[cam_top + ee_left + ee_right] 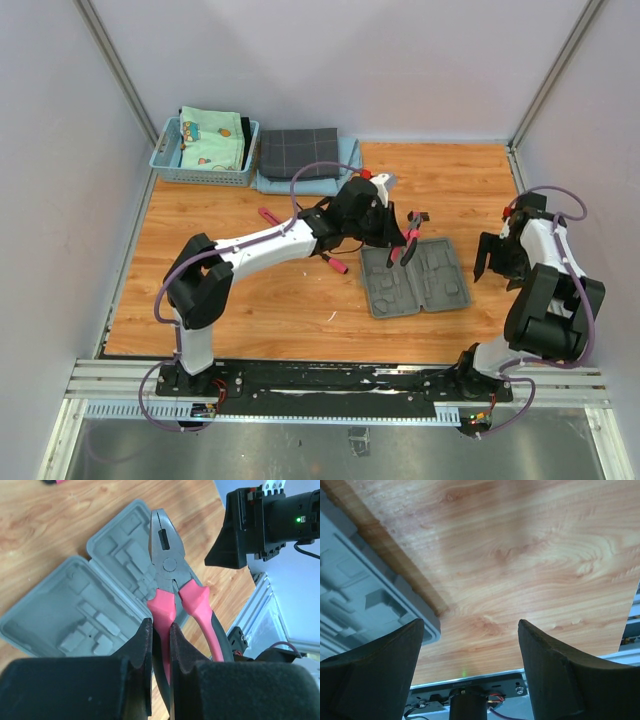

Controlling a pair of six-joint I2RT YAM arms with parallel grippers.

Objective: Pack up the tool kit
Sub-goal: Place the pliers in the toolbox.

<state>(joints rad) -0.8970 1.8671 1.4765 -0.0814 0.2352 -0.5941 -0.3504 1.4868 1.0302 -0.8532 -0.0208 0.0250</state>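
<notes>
The tool kit's grey case lies open on the wooden table, its moulded slots bare. My left gripper hangs over the case's left half, shut on one pink handle of the pliers. The pliers' steel nose points out past the case's far edge, and my left gripper pinches the handle between both pads. Two other pink-handled tools lie on the table left of the case. My right gripper stands open just right of the case, with only bare wood between its fingers; the case's edge shows at the left.
A light blue basket with folded cloth stands at the back left. A dark checked cloth lies beside it. The metal rail carrying both arm bases runs along the table's near edge.
</notes>
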